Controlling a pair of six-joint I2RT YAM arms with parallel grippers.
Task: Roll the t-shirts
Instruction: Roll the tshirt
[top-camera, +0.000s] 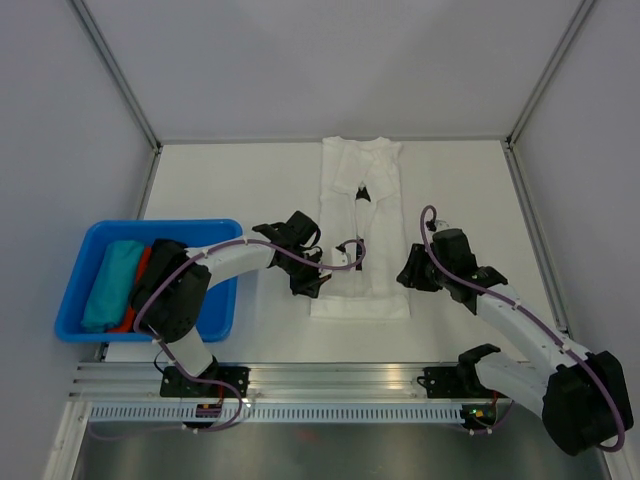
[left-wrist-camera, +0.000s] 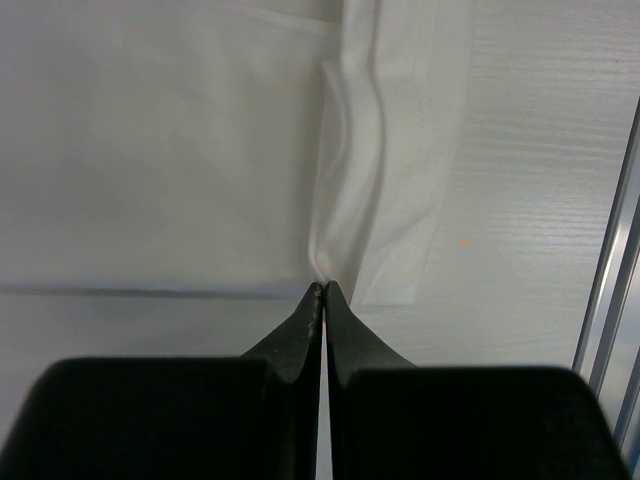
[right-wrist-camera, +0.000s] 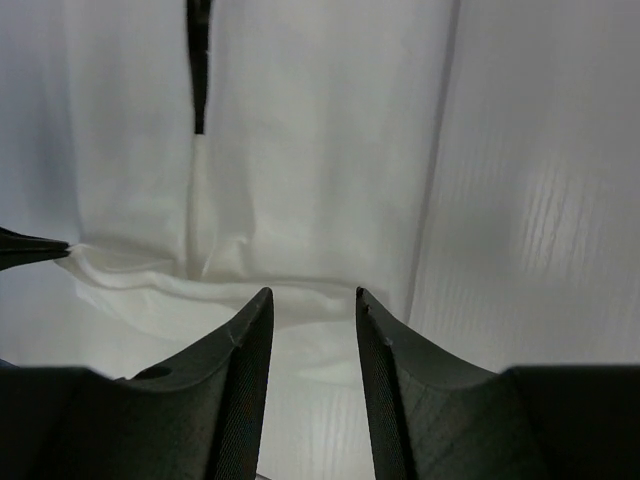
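Note:
A white t-shirt (top-camera: 360, 215) lies folded into a long strip in the middle of the table, its collar end far and its hem near. Small black marks show on it (top-camera: 362, 192). My left gripper (top-camera: 320, 282) is at the strip's left edge near the hem, shut on a pinched fold of the white t-shirt (left-wrist-camera: 345, 200). My right gripper (top-camera: 404, 276) is at the strip's right side, open, with its jaws (right-wrist-camera: 310, 300) hovering just before the t-shirt's (right-wrist-camera: 320, 150) near edge and nothing between them. Teal (top-camera: 110, 285) and red (top-camera: 142, 268) rolls lie in the bin.
A blue bin (top-camera: 95, 232) stands at the left, partly covered by the left arm. Grey walls close in the table on three sides. A metal rail (top-camera: 330, 380) runs along the near edge.

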